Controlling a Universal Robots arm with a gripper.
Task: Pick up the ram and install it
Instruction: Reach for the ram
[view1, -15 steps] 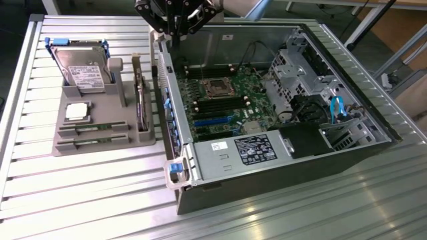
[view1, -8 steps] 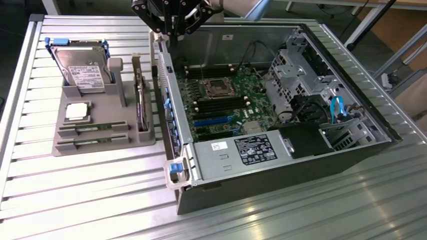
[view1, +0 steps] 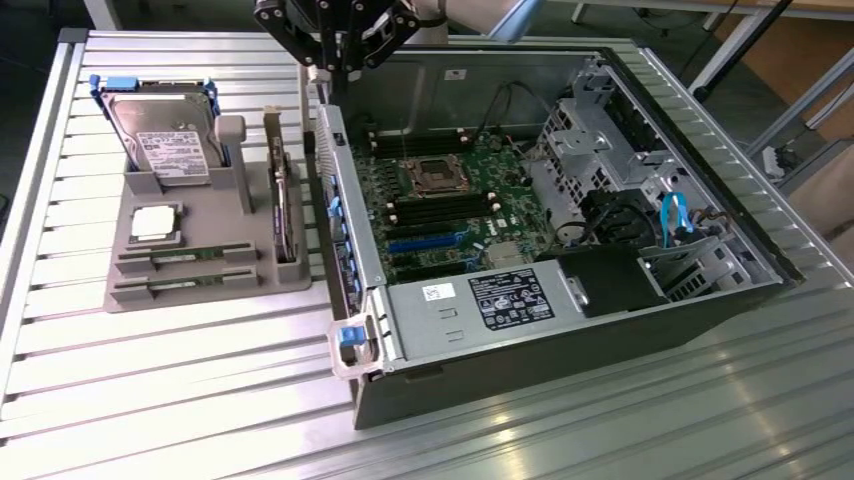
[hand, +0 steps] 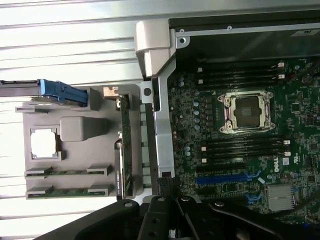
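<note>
We judge pick-up pending: the black claw (view1: 334, 68) hovers closed, seemingly empty; a slim green ram stick (view1: 187, 257) at its seven o'clock needs opened jaws.

Ribbed metal table (view1: 160, 400), grey parts holder (view1: 214, 240) on it, open computer case (view1: 561, 375) just beside

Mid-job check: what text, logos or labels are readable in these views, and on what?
"DELL": white print, turned sideways, on the motherboard.
Label on the hard drive: too small to read.
Black label and white sticker on the power supply: too small to read.
Other markings on the motherboard: too small to read.
</note>
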